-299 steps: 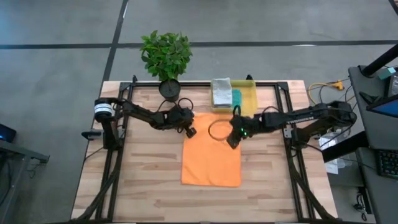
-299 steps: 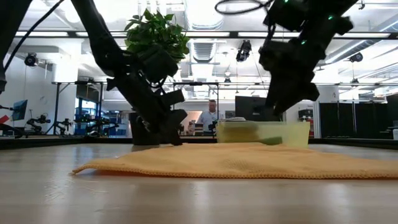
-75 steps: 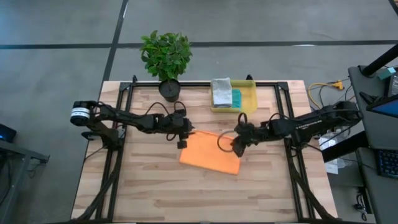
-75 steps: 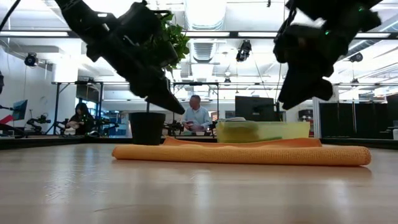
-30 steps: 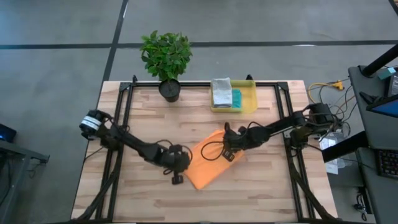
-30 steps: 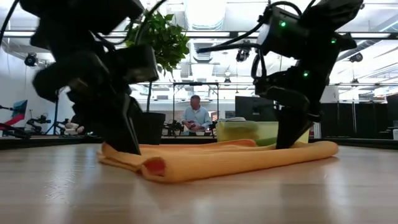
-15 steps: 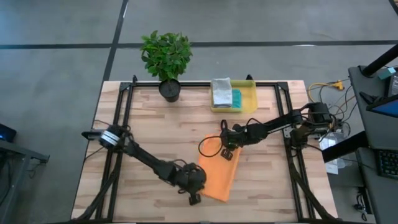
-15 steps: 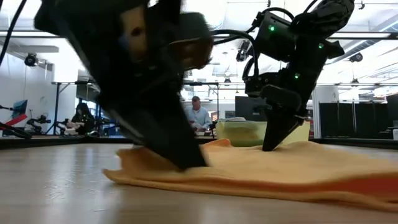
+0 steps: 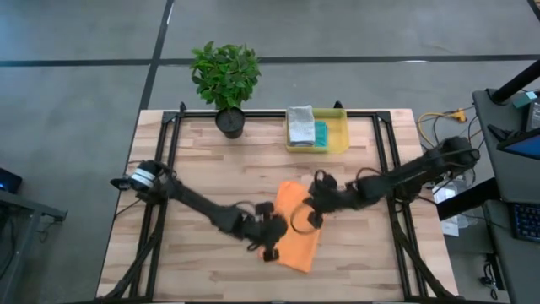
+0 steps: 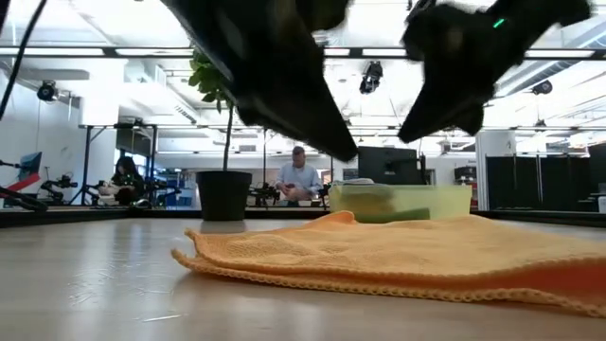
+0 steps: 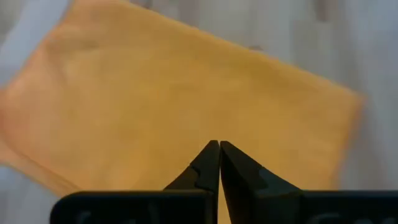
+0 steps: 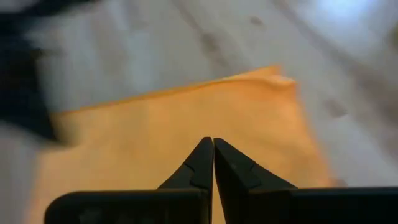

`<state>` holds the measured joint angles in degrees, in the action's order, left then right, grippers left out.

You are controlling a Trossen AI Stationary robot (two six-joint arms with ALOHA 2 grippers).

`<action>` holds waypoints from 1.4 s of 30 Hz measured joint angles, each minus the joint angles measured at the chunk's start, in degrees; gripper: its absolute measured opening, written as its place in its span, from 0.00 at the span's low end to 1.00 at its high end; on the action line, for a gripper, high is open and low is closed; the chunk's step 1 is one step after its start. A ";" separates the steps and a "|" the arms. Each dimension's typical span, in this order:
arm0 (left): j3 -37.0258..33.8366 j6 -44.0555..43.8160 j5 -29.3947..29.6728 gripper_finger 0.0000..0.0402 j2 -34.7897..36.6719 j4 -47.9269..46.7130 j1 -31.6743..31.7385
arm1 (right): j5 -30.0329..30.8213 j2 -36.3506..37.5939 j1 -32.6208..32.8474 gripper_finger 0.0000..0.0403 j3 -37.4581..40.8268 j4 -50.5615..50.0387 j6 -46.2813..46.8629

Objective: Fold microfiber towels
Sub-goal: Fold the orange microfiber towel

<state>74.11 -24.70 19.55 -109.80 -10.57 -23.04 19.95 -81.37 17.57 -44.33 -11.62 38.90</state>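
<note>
Nubby orange towel (image 10: 398,248), folded oblong.

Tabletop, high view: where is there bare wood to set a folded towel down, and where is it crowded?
Bare wood: the near strip below the orange towel, and the stretch left of the yellow bin beside the plant pot. Crowded: the centre, where left gripper and right gripper, both shut, hang over the towel.
</note>
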 joint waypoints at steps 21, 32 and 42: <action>-3.74 28.57 -25.07 0.00 -0.52 2.56 27.69 | -2.15 -30.05 18.05 0.02 -12.56 14.47 28.80; -8.46 29.81 -25.33 0.00 -0.52 2.38 27.82 | -5.64 -29.89 18.05 0.02 -16.09 5.74 28.17; -14.40 25.50 -25.46 0.00 1.25 4.26 27.69 | -7.96 -26.68 17.53 0.02 -14.43 0.11 26.31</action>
<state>59.71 0.80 -5.91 -108.55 -6.30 4.65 11.99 -108.04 35.10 -58.76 -11.51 65.21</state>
